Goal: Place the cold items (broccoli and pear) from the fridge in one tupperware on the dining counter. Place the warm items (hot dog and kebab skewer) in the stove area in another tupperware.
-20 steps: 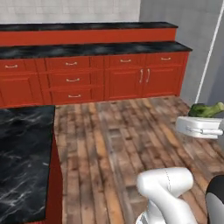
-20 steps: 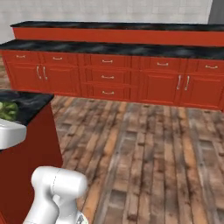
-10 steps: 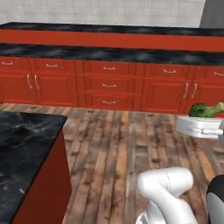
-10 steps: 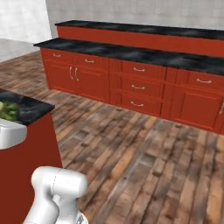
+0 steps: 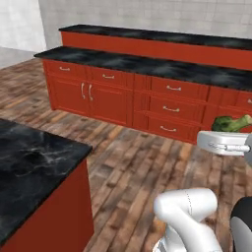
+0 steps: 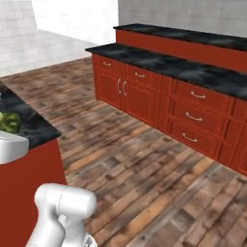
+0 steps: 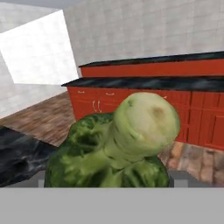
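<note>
One broccoli (image 7: 118, 144) sits in my pincer (image 5: 224, 141), stalk end toward the hand camera, the jaws spread wide around its green head. Carried in the air above the wood floor (image 5: 133, 162), it shows at the right edge of the left base view, with red cabinets (image 5: 123, 93) beyond and a dark marble surface (image 5: 29, 167) to my left.

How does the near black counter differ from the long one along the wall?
The near counter has a plain red side; the long counter sits over drawers and doors with handles. The long one has a raised back tier; the near one is one flat slab. Both pair black marbled tops with red bases.
</note>
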{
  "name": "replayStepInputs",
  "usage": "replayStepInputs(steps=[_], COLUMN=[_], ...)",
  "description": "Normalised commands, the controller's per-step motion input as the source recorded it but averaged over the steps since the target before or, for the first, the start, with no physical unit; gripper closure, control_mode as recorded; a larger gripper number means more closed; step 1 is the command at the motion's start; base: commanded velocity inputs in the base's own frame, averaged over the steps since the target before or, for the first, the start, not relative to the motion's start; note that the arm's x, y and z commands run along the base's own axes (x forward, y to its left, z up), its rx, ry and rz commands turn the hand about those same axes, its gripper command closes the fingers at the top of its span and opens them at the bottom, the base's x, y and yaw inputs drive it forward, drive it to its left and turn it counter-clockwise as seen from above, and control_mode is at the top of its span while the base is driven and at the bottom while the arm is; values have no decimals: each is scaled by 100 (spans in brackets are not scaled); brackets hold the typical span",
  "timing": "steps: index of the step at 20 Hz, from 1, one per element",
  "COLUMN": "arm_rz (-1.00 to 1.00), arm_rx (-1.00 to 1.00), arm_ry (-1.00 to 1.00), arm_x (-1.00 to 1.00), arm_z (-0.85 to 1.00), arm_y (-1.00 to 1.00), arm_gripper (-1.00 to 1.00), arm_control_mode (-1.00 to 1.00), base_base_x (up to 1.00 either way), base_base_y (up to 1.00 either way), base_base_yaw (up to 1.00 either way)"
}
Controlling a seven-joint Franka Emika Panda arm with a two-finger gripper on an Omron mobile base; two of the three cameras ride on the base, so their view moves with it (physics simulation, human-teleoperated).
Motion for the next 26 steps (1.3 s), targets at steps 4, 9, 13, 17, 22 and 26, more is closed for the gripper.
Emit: replayStepInputs(steps=[4,9,13,17,22,26], arm_rz=[0,0,0,0,0,0], arm_rx=[0,0,0,0,0,0], arm_ry=[0,0,0,0,0,0], arm_x=[0,0,0,0,0,0], arm_z=[0,0,0,0,0,0], arm_y=[0,0,0,0,0,0], arm_gripper=[100,100,100,100,100,100], arm_control_mode=[100,100,100,100,100,100], base_base_x=[92,91,88,87,87,88], base_base_y=[-68,-70,-73,-73,-71,-70], base_base_yaw=[54,53,54,54,55,55])
